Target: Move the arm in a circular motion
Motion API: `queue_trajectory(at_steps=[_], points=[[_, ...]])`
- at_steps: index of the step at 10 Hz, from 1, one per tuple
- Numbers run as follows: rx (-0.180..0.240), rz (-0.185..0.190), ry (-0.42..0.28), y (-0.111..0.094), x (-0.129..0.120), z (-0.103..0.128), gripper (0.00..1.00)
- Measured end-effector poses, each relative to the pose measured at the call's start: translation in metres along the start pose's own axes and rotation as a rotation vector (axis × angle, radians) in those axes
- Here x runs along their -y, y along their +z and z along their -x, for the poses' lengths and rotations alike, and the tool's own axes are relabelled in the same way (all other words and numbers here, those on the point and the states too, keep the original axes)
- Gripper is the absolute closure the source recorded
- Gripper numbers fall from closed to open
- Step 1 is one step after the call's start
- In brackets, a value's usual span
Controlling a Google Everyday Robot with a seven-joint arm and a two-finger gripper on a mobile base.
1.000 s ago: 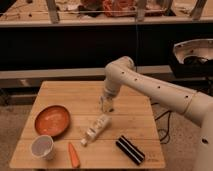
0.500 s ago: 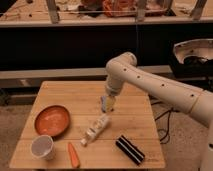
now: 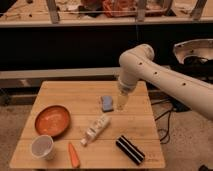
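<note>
Links of the arm [image 3: 165, 80], white and smooth with small dark dots along them, come in from the right edge and rise to a rounded joint above the far right part of the table [image 3: 70, 95]. From that joint a short section drops straight down and ends in the claw [image 3: 122, 101], a pale yellowish tip pointing at the wood. The claw hangs over the right middle of the table, just right of a small blue block [image 3: 106, 103] that lies flat. The claw does not touch the block; whether it touches the tabletop cannot be told, and whether it is open or closed cannot be told either.

On the near left sits a round orange plate [image 3: 52, 120], and nearer still, at the left corner, stands a white cup [image 3: 42, 147], upright with its mouth showing. Just right of the cup lies a carrot [image 3: 73, 155], its length running near to far. A white bottle [image 3: 96, 129] lies on its side near the middle, slanted from near left to far right. Toward the near right corner lies a dark striped object [image 3: 130, 149], also slanted. These things are well apart from the claw. Beyond the table runs a dark low wall, and on the far right a grey curved machine part [image 3: 192, 50] shows behind the arm.
</note>
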Motion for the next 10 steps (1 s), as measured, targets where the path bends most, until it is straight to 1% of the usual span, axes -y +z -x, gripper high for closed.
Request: queue_trajectory(at_steps=[2, 4, 5, 7, 8, 9, 10], points=[[0.006, 0.026, 0.035, 0.001, -0.017, -0.013, 0.2], [0.006, 0.054, 0.053, 0.002, -0.042, -0.015, 0.2], [0.002, 0.071, 0.06, 0.003, -0.055, -0.013, 0.2], [-0.018, 0.092, 0.066, 0.005, -0.075, -0.006, 0.2], [-0.048, 0.108, 0.068, 0.006, -0.094, -0.002, 0.2], [-0.07, 0.12, 0.072, 0.006, -0.112, 0.002, 0.2], [-0.081, 0.127, 0.075, 0.007, -0.122, 0.004, 0.2]])
